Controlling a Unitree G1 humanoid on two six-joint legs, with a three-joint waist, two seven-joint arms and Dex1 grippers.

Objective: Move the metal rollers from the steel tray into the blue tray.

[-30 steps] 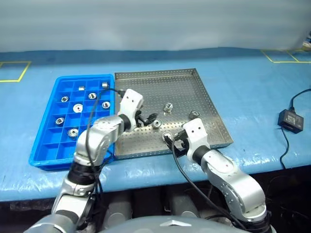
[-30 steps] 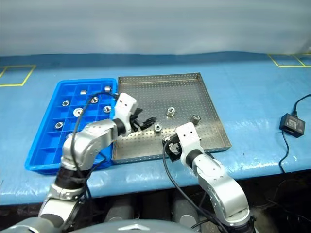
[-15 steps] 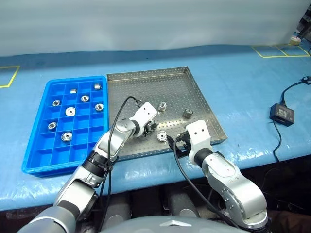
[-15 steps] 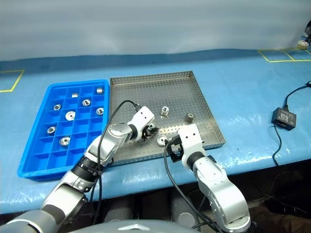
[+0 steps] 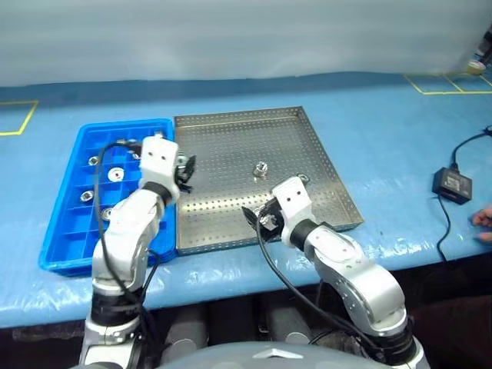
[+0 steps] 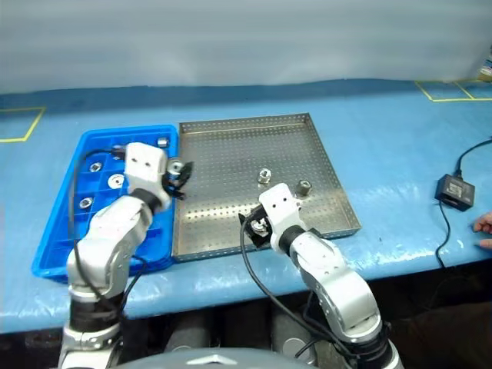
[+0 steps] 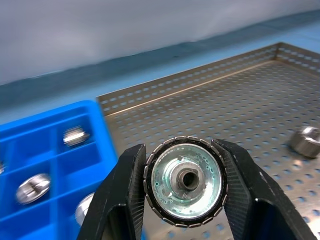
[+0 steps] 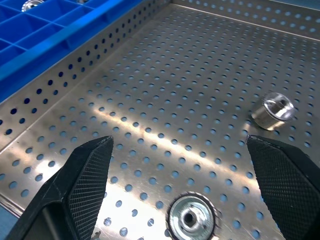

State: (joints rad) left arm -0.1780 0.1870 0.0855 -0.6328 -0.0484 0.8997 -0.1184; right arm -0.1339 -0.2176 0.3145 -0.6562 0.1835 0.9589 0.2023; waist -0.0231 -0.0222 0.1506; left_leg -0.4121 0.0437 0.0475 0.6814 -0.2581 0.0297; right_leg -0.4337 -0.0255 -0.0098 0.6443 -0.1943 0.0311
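My left gripper [image 5: 181, 170] is shut on a metal roller [image 7: 184, 181], a ringed silver disc with a central hole. It hovers over the seam between the blue tray [image 5: 61, 238] and the steel tray [image 5: 231, 138]. The blue tray's compartments hold several rollers [image 5: 115, 174]. My right gripper [image 8: 179, 145] stands open low over the steel tray's front part, with one roller [image 8: 191, 218] lying just before its fingers. Two more rollers [image 5: 260, 167] [image 6: 304, 187] rest mid-tray.
A black power adapter [image 5: 450, 183] with its cable lies on the blue table cover to the right. A person's hand [image 5: 484, 219] shows at the right edge. Yellow tape marks [image 5: 19, 119] sit at the table's far corners.
My left gripper closed on a roller in the steel tray and carried it up and left to the blue tray's edge. The right gripper drifted slightly left, still open. The camera view shifted.
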